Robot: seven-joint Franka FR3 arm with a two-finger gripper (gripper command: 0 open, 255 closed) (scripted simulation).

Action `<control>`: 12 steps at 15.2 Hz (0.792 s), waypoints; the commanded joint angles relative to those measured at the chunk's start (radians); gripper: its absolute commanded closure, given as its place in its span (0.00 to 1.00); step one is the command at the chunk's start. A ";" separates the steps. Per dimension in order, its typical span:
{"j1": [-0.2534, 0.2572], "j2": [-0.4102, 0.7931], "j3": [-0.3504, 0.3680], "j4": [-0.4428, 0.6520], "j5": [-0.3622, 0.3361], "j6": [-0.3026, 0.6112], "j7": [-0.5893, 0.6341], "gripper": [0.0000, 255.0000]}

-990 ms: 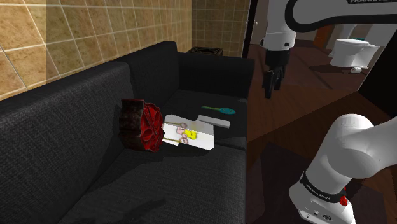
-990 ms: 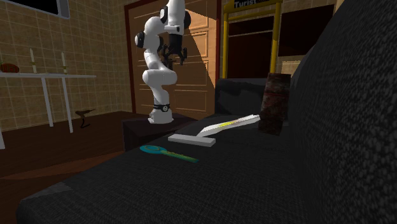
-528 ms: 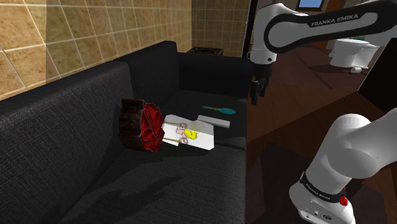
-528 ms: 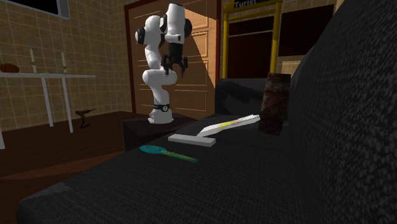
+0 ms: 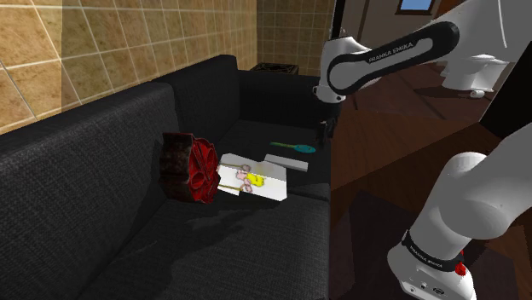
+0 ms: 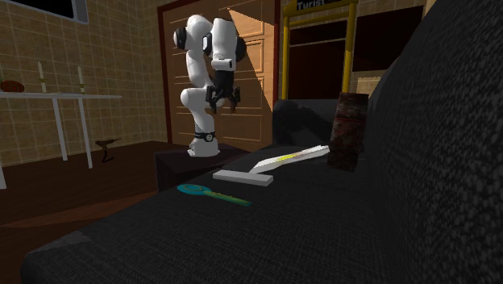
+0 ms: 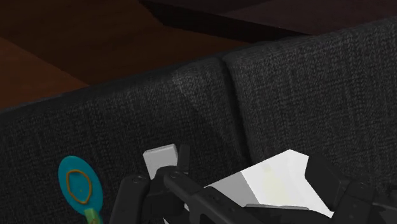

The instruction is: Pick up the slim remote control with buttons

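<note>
Lowering onto the slim white remote (image 5: 286,162) with jaws apart could shove the picture card (image 5: 252,181) just beside it, or snag the nearby teal utensil (image 5: 294,147).

A dark grey fabric sofa (image 5: 111,196) stands against a tan tiled wall (image 5: 77,51), with dark wooden floor (image 5: 375,162) beside it. Across the room are a panelled wooden door (image 6: 258,73) and a white table (image 6: 60,98).
</note>
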 commanded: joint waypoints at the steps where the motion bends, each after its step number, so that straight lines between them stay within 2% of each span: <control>1: 0.004 0.075 -0.024 0.016 0.006 0.072 -0.045 0.00; 6: 0.021 0.273 -0.061 0.089 0.060 0.218 -0.153 0.00; 12: 0.021 0.517 -0.069 0.223 0.172 0.345 -0.301 0.00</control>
